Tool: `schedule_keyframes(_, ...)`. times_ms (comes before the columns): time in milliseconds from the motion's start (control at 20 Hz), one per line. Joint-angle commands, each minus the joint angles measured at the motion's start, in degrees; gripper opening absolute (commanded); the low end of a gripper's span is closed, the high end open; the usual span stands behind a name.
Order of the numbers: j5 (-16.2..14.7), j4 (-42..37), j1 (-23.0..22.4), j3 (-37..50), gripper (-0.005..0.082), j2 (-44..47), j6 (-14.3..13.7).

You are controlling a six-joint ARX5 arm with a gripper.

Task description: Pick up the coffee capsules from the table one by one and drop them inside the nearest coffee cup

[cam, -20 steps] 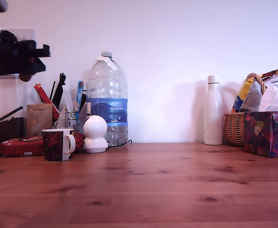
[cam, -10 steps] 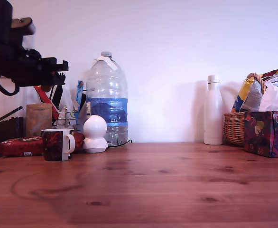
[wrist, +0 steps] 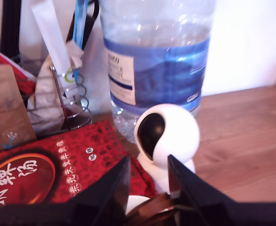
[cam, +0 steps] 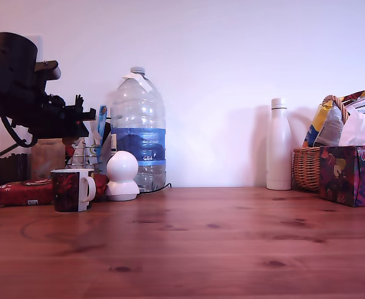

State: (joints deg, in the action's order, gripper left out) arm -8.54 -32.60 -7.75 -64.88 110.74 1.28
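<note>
- No loose coffee capsule showed on the table (cam: 232, 237) in either view
- A capsule of this kind would likely be light, small and thin-walled, with a smooth slippery skin. A gentle pinch across its body under the rim would suit best, as a hard squeeze could dent it
- The coffee cup (cam: 73, 190) stood upright on the table at about nine o'clock in the exterior view, its white handle turned to three o'clock. The white ball-shaped gadget (cam: 122, 175) stood just beside it at three o'clock, with the water bottle (cam: 139, 131) behind that
- The gripper (cam: 86, 114) hung in the air at roughly twelve o'clock from the cup, apart from it
- In the wrist view the two dark fingers (wrist: 187, 188) stood only a narrow gap apart, pointing over the red packet (wrist: 58, 169) and towards the gadget
- A brown glossy shape (wrist: 152, 212) sat low between the fingers. It may have been a capsule, but the view was too cropped and blurred to tell whether the fingers were clamped on it
- If so, the release would need to happen squarely over the cup's mouth
</note>
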Motion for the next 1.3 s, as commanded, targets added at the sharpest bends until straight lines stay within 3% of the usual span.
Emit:
schedule_keyframes(0,-0.1,0.2,0.3,-1.2,0.0095,1.8,-0.3)
schedule_keyframes(600,-0.5,10.1,0.5,-1.2,0.0095,3.3,-0.3)
schedule_keyframes(1000,-0.5,9.8,0.7,-1.2,0.0095,3.3,-0.4)
schedule_keyframes(1150,-0.5,9.1,0.9,-1.2,0.0095,3.3,-1.7)
schedule_keyframes(1250,-0.5,8.3,1.2,-1.2,0.0151,3.2,-1.8)
